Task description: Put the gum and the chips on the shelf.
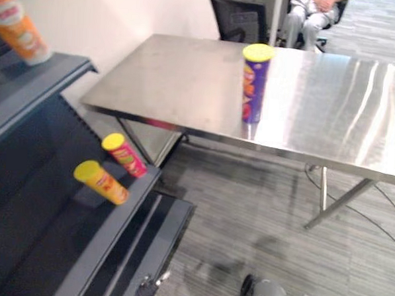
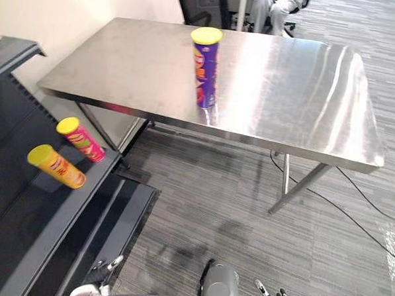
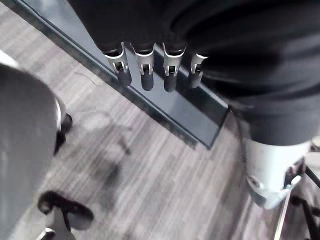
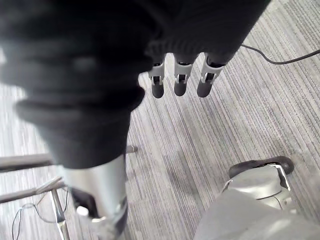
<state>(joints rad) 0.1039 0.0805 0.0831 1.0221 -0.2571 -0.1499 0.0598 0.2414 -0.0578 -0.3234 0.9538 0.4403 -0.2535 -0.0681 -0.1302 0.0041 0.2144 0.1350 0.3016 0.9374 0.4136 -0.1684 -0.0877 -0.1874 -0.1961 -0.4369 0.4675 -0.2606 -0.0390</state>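
**One chips can on the table, both hands empty**

The purple chips can with a yellow lid stands upright on the steel table, at about 1 o'clock in the left eye view. It is well apart from the shelf and nothing touches it.

On the shelf, at about 8 o'clock, two cans stand upright. The red can is near the front corner and the yellow can is just beside it. On an upper board, at 10 o'clock, there is an orange container. It may be the gum, but I cannot tell this for sure.

The left hand hangs with straight, relaxed fingers over the floor beside the base of the shelf and holds nothing. The right hand hangs in the same way over the carpet, also with nothing in it.

A person sits behind the table at 1 o'clock.

In my judgement, part of the task seems done, because some cans are already on the shelf. The purple can must yet be grasped and carried to the shelf.
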